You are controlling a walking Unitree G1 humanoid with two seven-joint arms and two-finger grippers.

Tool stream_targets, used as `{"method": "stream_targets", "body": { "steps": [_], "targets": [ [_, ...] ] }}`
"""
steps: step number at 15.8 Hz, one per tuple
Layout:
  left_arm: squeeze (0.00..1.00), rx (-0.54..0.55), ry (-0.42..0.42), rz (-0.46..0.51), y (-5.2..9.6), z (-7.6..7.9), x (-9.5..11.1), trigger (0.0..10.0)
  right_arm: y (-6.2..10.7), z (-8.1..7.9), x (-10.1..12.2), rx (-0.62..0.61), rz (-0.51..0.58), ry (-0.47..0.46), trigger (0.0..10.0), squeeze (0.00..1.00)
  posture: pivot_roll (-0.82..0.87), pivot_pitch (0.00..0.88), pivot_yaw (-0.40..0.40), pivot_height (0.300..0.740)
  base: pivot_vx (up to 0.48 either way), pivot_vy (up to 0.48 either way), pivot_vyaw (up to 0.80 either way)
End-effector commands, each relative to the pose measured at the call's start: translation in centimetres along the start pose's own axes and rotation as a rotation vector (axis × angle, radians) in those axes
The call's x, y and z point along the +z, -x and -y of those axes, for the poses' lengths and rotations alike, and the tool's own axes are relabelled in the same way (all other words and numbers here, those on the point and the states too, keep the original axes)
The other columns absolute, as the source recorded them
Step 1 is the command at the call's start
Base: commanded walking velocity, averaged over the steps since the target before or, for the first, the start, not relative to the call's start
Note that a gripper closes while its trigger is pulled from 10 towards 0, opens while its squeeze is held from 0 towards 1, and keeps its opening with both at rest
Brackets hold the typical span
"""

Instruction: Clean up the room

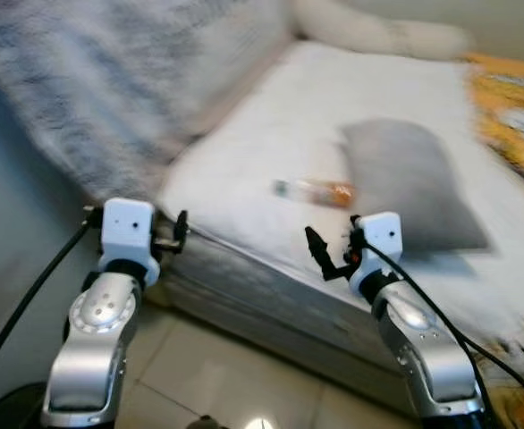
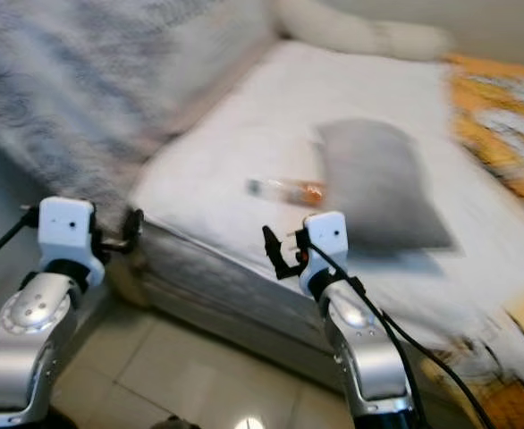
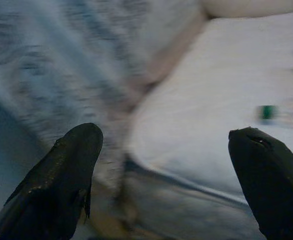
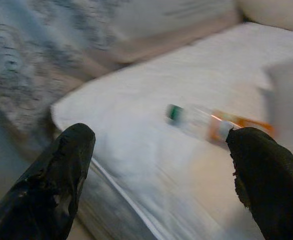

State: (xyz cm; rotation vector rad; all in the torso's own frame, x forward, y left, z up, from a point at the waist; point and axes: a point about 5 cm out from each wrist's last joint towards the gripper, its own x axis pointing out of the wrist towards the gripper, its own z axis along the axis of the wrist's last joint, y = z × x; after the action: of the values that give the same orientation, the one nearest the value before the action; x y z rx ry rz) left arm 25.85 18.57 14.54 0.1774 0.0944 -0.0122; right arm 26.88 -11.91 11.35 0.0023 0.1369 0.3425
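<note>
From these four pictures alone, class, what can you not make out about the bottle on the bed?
- Bottle: label wording smeared by motion blur in the right wrist view.
- Its far end: hidden behind the right gripper's finger.
- Its contents: too blurred and small in the left eye view, beside the grey pillow.

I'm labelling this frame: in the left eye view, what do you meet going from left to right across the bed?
Grey-blue printed fabric cover → clear plastic bottle with orange label lying on the white sheet → grey rectangular pillow → orange patterned cover.
</note>
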Motion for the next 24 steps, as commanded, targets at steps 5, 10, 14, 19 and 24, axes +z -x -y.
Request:
{"method": "stream_targets", "body": {
  "steps": [5,10,14,19,24],
  "targets": [
    [0.0,-0.01,0.013,-0.013,-0.13,0.19,-0.14,10.0,-0.15,0.69,0.69,-0.034,0.006,0.009,10.0,0.0,-0.03,0.0,0.017,0.74,0.305,0.0,0.0],
    [0.0,-0.012,0.014,-0.015,-0.18,0.25,-0.16,10.0,-0.17,0.88,0.65,-0.041,-0.001,0.015,10.0,0.0,-0.03,0.0,0.016,0.74,0.307,0.0,0.0],
    [0.0,-0.025,0.009,-0.015,-0.1,0.42,-0.2,10.0,-0.12,0.99,0.67,-0.049,-0.003,0.014,10.0,0.0,-0.04,0.0,0.014,0.74,0.302,0.0,0.0],
    [0.0,-0.03,0.003,-0.015,-0.07,0.48,-0.24,10.0,-0.03,1.2,0.49,-0.057,-0.009,0.015,10.0,0.0,-0.03,0.0,0.014,0.74,0.295,0.0,0.0],
    [0.0,-0.035,0.0,-0.012,-0.04,0.47,-0.21,10.0,-0.03,1.1,0.47,-0.045,-0.007,0.037,10.0,0.0,-0.03,0.0,0.014,0.74,0.286,0.0,0.0]
  ]
}}
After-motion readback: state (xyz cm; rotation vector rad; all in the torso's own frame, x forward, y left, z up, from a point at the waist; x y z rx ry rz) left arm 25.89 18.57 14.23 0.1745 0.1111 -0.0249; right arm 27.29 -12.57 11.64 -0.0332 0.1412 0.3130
